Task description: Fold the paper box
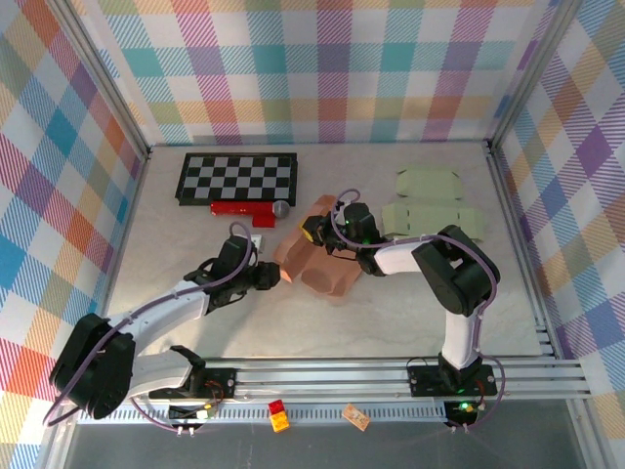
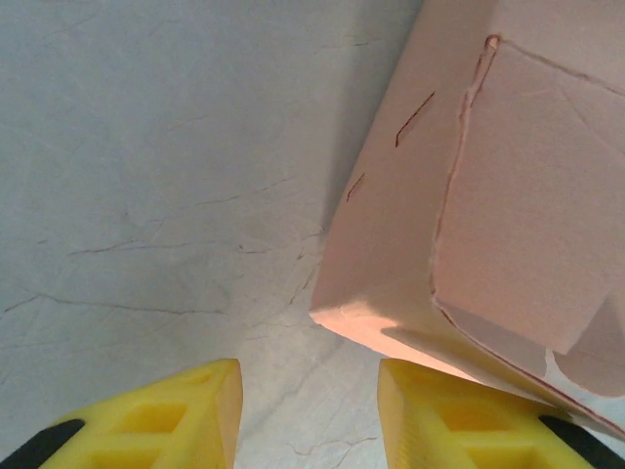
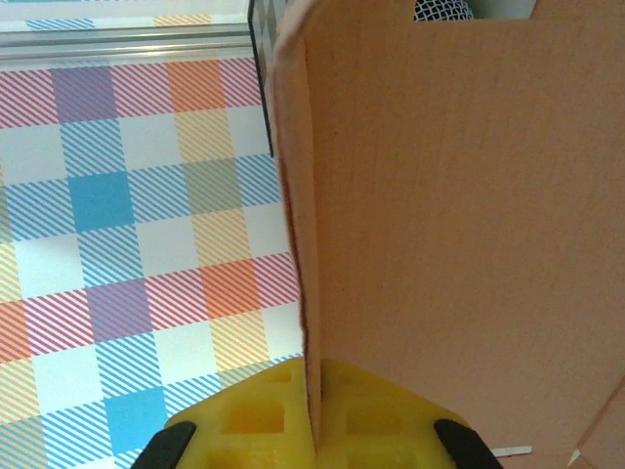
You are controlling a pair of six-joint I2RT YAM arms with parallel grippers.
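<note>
- The paper box, salmon pink and only partly folded, sits in the middle of the worktop, between my two arms.
- My right jaws are clenched on the box. In the right wrist view, one upright panel's edge runs straight down into the seam between my yellow fingers, which are pressed together on it.
- From above, that grasp is at the far side of the box, with one flap standing up beside it.
- My left jaws are released. Their fingers stand apart with bare worktop showing between them, and they hold nothing.
- In the left wrist view, a lower corner of the box lies just ahead of my left jaws, towards the right-hand finger. I cannot tell whether it touches that finger.
- From above, my left jaws are at the box's near-left edge.
- A black-and-white checkerboard lies at the back left of the worktop. A red object with a round grey end is just in front of it.
- Pale green flat box blanks lie at the back right, near my right arm.
</note>
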